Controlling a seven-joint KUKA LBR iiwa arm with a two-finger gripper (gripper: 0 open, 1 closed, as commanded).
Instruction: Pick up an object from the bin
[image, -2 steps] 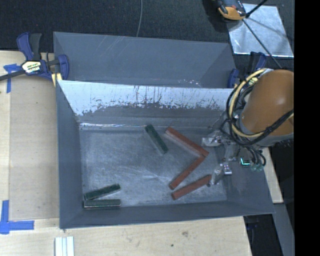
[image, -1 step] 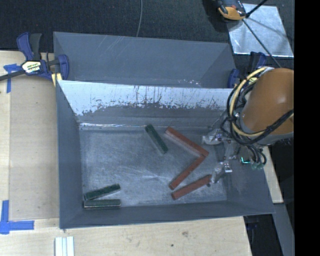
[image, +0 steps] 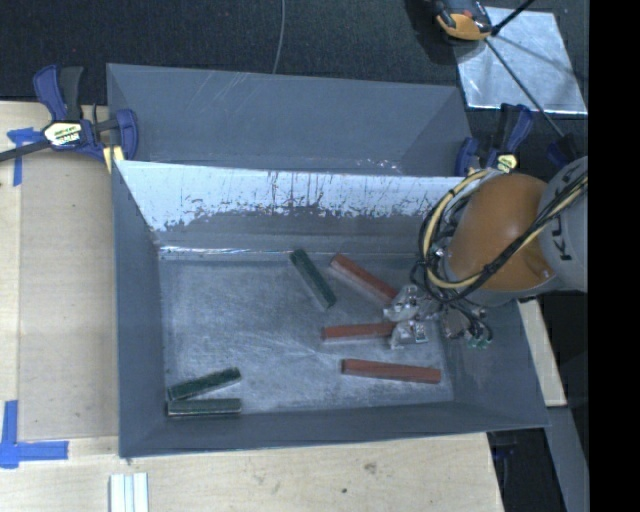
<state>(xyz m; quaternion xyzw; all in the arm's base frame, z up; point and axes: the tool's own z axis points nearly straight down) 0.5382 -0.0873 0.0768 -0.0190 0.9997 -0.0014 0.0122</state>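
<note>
Bin (image: 140, 300): grey metal, sloped walls, scuffed flat floor. The pincer sits low toward its right side.
Arm (image: 500, 235): comes in from the right, w/ orange-brown domed cover and looped cables, directly up-right of the pincer.
Pincer (image: 405, 326): small metal tip down near the bin floor, at the right end of a brown bar. Released or clenched: cannot tell, too small and cluttered here.
Middle brown bar (image: 355, 331): flat reddish-brown strip running left from the pincer. Its right end meets or goes under the pincer. Nearest thing, so prob. the pick candidate. Looks to lie flat on the floor.
Lower brown bar (image: 390, 372): same kind, just below the pincer, apart from the middle one.
Upper brown bar (image: 362, 277): tilted, near, up-left of the pincer.
Dark green bar (image: 313, 278): tilted, further up-left, just beside the upper brown bar.
Far pair: slanted green bar (image: 205, 382) above flat green bar (image: 204, 406), well apart, down-left of the pincer.
Progress: approach looks done, w/ the pincer down at the bar. Nothing appears raised.
Left to do: secure the grip, then lift clear of the bin.
In the way: not much. The two other brown bars are near but don't touch the middle one. The bin's right wall is close behind the pincer, which could cramp the lift.
</note>
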